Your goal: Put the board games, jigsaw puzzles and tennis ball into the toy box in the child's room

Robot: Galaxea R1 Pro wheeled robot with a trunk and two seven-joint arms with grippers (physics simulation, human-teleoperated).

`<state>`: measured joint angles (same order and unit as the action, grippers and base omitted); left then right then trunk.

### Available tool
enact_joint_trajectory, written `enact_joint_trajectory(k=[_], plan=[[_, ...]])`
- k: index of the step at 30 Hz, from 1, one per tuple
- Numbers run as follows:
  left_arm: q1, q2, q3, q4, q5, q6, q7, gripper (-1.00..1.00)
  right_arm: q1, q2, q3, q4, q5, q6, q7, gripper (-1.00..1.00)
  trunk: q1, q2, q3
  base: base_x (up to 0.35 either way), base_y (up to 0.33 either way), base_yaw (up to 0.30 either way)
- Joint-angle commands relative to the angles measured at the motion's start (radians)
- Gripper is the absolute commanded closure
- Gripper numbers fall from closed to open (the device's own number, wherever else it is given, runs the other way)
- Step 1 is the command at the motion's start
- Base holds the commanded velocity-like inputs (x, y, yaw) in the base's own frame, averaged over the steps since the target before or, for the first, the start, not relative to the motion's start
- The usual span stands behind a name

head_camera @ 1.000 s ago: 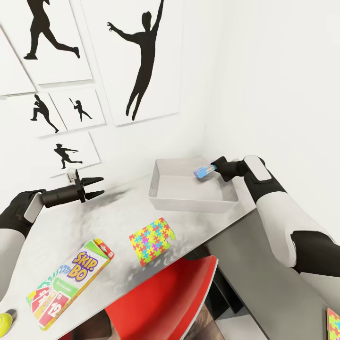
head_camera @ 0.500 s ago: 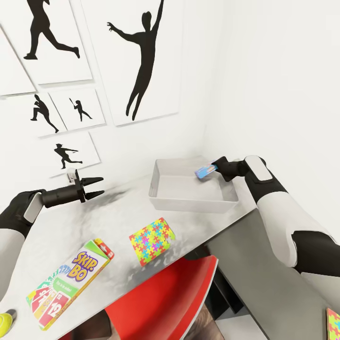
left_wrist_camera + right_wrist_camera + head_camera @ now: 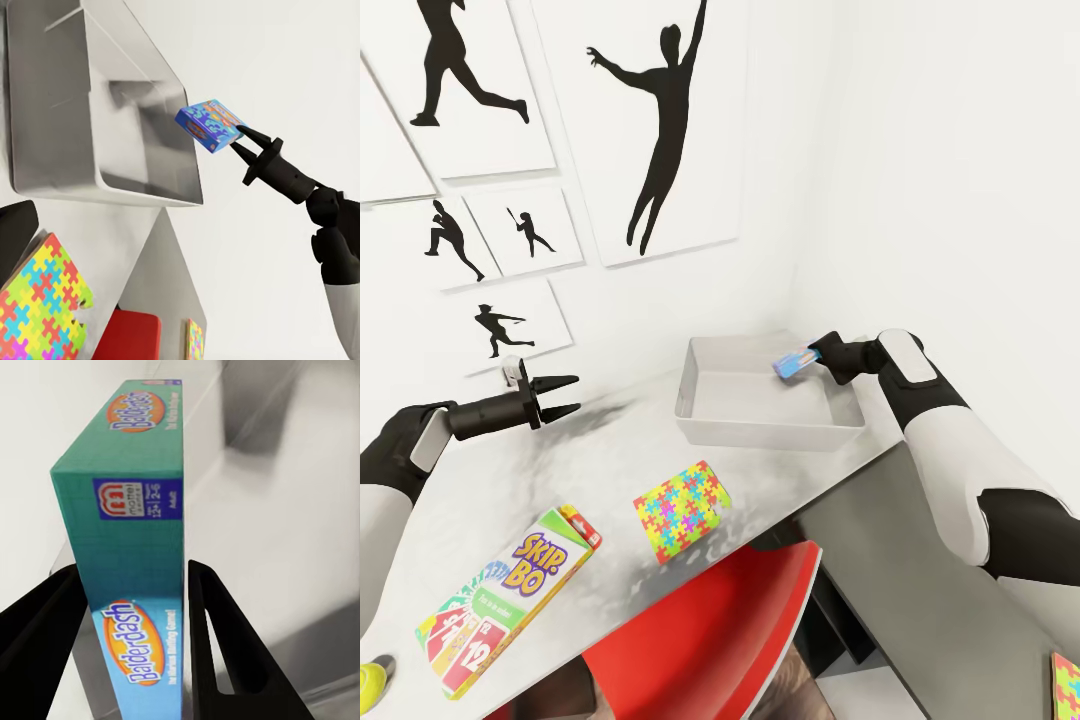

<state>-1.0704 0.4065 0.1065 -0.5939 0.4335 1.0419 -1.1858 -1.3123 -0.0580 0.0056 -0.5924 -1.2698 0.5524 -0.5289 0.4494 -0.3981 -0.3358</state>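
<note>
1. Nearest the robot, well short of the left gripper [image 3: 565,395] on the table [image 3: 510,480], lie the tennis ball [image 3: 370,682] at the near edge and the Skip-Bo box [image 3: 505,598] just beyond it; neither is picked up yet.
2. A little farther, between the two grippers, one jigsaw puzzle [image 3: 680,510] rests flat near the table's front edge. A second jigsaw puzzle [image 3: 1066,685] shows low down, below the right arm, well apart from the rest.
3. The left gripper hovers above the table with its fingers spread wide and nothing between them.
4. Beyond the puzzle sits the toy box [image 3: 760,425], whose inside looks bare.
5. Farthest, the right gripper [image 3: 812,357] is clamped on one end of the Balderdash box [image 3: 792,364], holding it tilted over the toy box's far side, not yet let go.
6. By this showing no toy is in the bin: this game appears about to go in, and four seen toys remain.
</note>
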Motion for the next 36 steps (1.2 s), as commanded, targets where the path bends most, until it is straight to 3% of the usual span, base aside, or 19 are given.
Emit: enact_joint_trajectory(k=[1, 35, 36], plan=[[-0.001, 0.000, 0.001, 0.000, -0.001, 0.005, -0.003, -1.00, -0.001, 0.000, 0.001, -0.001, -0.008, 0.001, -0.008, 1.00, 0.001, -0.002, -0.002, 0.000, 0.000, 0.000], [0.000, 0.002, 0.001, 0.000, -0.001, 0.005, -0.005, -1.00, -0.002, -0.002, 0.000, 0.000, -0.008, 0.026, -0.009, 1.00, 0.001, -0.002, -0.002, 0.000, 0.000, 0.000], [0.000, 0.002, 0.001, 0.000, -0.001, 0.005, -0.005, -1.00, -0.002, -0.002, 0.000, 0.000, -0.008, 0.026, -0.009, -1.00, 0.001, -0.002, -0.002, 0.000, 0.000, 0.000]])
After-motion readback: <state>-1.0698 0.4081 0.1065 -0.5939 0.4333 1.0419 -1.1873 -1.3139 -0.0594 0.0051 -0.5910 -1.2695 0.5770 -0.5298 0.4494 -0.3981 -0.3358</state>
